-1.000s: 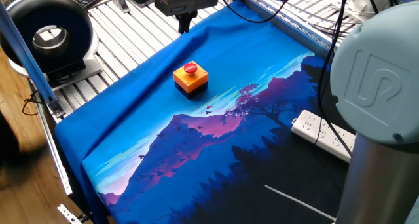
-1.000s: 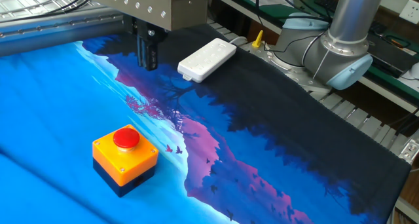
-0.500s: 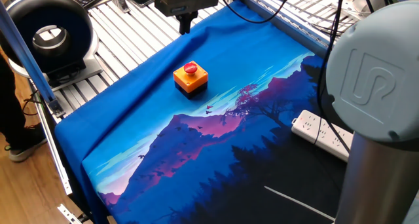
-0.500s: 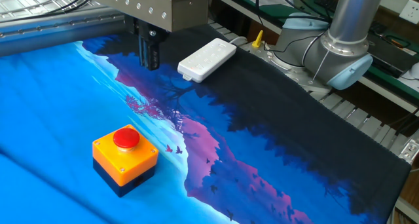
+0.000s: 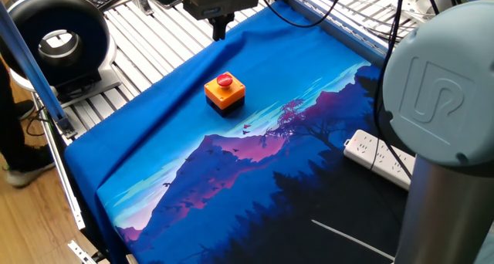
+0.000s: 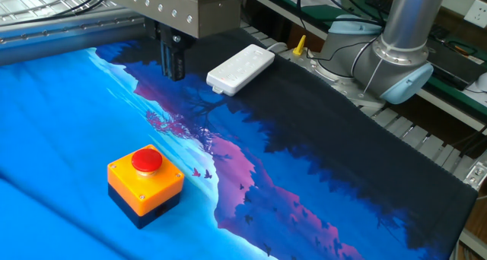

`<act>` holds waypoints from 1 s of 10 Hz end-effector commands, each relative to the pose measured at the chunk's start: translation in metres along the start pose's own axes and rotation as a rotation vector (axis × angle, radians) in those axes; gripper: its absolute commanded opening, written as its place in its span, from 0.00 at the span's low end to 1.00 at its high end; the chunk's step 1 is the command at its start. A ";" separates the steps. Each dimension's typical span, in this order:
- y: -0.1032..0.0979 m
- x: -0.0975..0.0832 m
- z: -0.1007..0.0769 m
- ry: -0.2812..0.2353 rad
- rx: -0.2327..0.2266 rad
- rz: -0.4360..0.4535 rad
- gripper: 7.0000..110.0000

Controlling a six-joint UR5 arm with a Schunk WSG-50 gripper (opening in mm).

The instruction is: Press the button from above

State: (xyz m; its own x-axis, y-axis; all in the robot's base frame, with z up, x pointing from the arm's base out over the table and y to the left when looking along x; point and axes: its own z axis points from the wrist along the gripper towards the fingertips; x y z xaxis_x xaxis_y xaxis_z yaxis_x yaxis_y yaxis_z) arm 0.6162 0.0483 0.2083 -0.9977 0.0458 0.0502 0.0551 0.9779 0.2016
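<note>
The button (image 5: 224, 80) is sitting upper-left of centre on the desk (image 5: 154, 171) in one fixed view, lower left in the other, untouched. The gripper (image 6: 172, 61) is hanging well apart near the top edge; its fingers are nearly closed. The box is looking rigid and light, likely sliding if struck off-centre, so contact belongs squarely on the red cap.

I read 1 sign only: the embossed "UR" logo on the grey joint cap (image 5: 438, 94) of the arm. Small marks on the gripper housing (image 6: 171, 1) are too small to read.
</note>
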 end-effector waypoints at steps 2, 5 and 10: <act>0.002 0.001 -0.001 0.005 -0.008 0.005 0.00; 0.001 0.001 -0.001 0.005 -0.005 -0.007 0.00; 0.000 0.000 -0.002 0.003 0.004 -0.017 0.00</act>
State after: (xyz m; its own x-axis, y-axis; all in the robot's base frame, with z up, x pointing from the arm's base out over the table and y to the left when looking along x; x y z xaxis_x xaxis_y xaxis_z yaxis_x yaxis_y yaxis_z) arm 0.6157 0.0463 0.2082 -0.9981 0.0301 0.0528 0.0396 0.9811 0.1893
